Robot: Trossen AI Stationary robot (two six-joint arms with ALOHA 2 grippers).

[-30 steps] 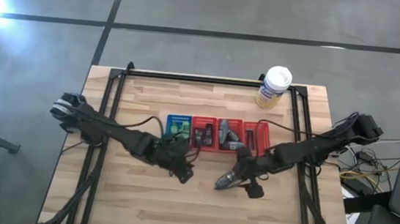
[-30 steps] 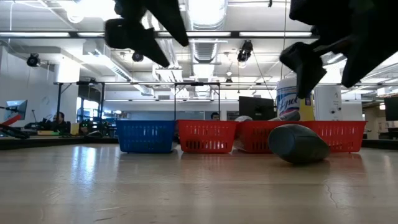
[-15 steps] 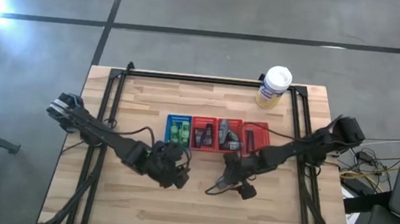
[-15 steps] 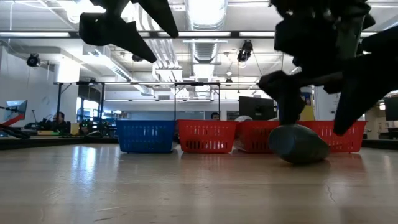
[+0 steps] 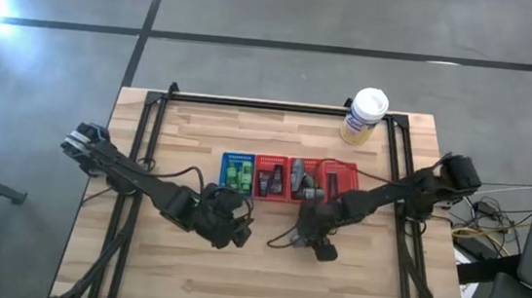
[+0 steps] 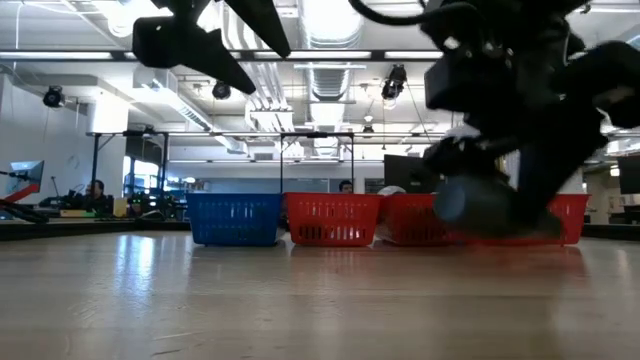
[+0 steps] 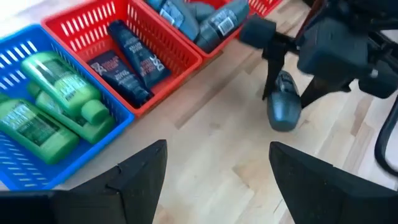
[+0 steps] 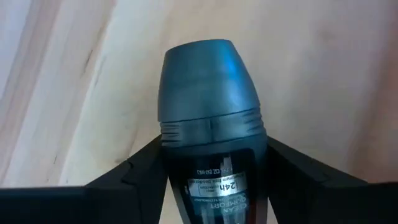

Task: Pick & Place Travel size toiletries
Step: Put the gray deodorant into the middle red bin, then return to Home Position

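R gripper [image 5: 299,232] is down on the table [image 5: 263,276], just in front of the row of baskets. Its fingers [image 8: 140,171] sit on either side of a grey roll-on bottle [image 8: 211,143] and touch both its flanks, so it's clamped on the bottle. Bottle lies on its side on the wood, rounded cap pointing away from the wrist, label end back between the fingers. In the L wrist view the same bottle [image 7: 283,107] lies on the table near the red basket [image 7: 158,43] w/ the dark tubes [image 7: 127,59], gripper straddling it from above. Low view: R gripper [image 6: 500,150] covers most of the bottle [image 6: 480,208], which is at tabletop level in front of the red baskets.

L gripper [image 5: 229,226] hovers above the table, in front of the blue basket [image 5: 236,173], fingers [image 7: 134,177] wide apart, nothing between them. Low view shows it well up off the surface [image 6: 215,45].

Baskets, relative to the blue one: blue holds green bottles [image 7: 46,99]; next red one holds dark tubes; the red one beyond that holds grey bottles [image 7: 211,22]; a fourth red basket [image 5: 341,181] is at the far end of the row. A yellowish canister [image 5: 364,115] w/ white lid stands at the table's back edge, well behind the baskets.
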